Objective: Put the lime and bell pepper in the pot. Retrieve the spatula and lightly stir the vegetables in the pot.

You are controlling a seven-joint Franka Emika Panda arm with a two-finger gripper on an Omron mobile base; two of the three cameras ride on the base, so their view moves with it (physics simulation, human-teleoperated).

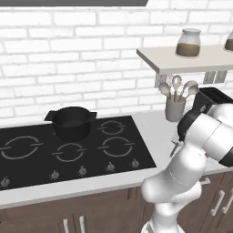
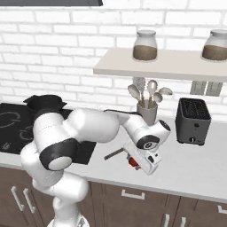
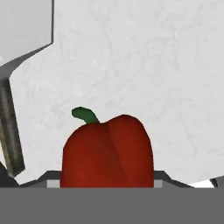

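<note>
Bell pepper (image 3: pixel 107 151) is lying on its side on the worktop (image 3: pixel 144 65), stem pointing sideways, with the gripper (image 2: pixel 134 162) closing around it.

The pale counter (image 2: pixel 186 170) carries the toaster (image 2: pixel 193 120), utensil holder (image 2: pixel 147 111) — and the bell pepper (image 3: pixel 107 153).

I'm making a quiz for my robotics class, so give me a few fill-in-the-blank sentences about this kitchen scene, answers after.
1. The black pot sits on the ____.
2. The pepper at the tool is ____ in colour, with a green stem.
3. The grey cup of spoons stands just left of the ____.
4. Two jars stand on the ____ above the counter.

Answers: stove; red; toaster; shelf
</note>
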